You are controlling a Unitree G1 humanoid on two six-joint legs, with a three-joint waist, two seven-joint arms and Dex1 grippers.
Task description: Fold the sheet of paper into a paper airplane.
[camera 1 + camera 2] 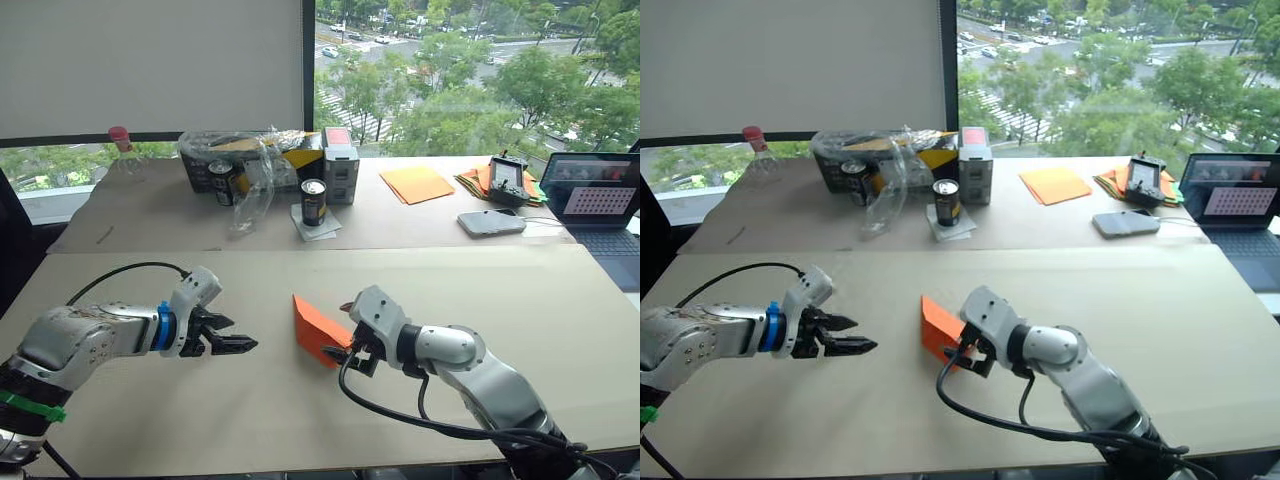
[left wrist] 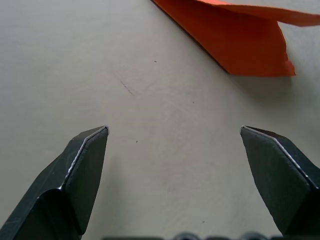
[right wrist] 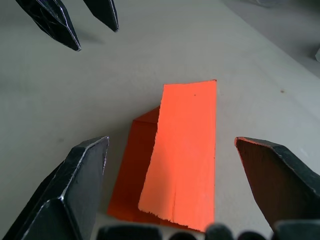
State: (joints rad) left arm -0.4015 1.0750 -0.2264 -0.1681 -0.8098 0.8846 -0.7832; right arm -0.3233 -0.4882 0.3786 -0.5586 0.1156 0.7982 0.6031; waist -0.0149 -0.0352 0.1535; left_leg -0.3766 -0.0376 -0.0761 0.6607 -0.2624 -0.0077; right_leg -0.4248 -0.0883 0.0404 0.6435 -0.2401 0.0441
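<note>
Sheet of paper (image 1: 318, 328): bright orange, partly folded, one flap raised over a lower layer, lying near the middle of the near surface (image 1: 500, 300); long axis ran roughly away from the right gripper's wrist camera, toward the far side. Right gripper (image 3: 172, 192): fingers spread wide, grasping nothing, standing either side of the sheet's near end, almost over it; whether they touched the paper could not be told. Left gripper (image 1: 232, 345): fingers apart, empty, pointed toward the sheet from the robot's left, with bare surface between fingertips and paper. Judgement: the right arm was much the nearer, so the next crease seemed to fall to it, the left serving to pin the far edge. Far surface: paler orange sheet (image 1: 416, 184), drink can (image 1: 313, 202), phone (image 1: 491, 222), laptop (image 1: 600, 200).
</note>
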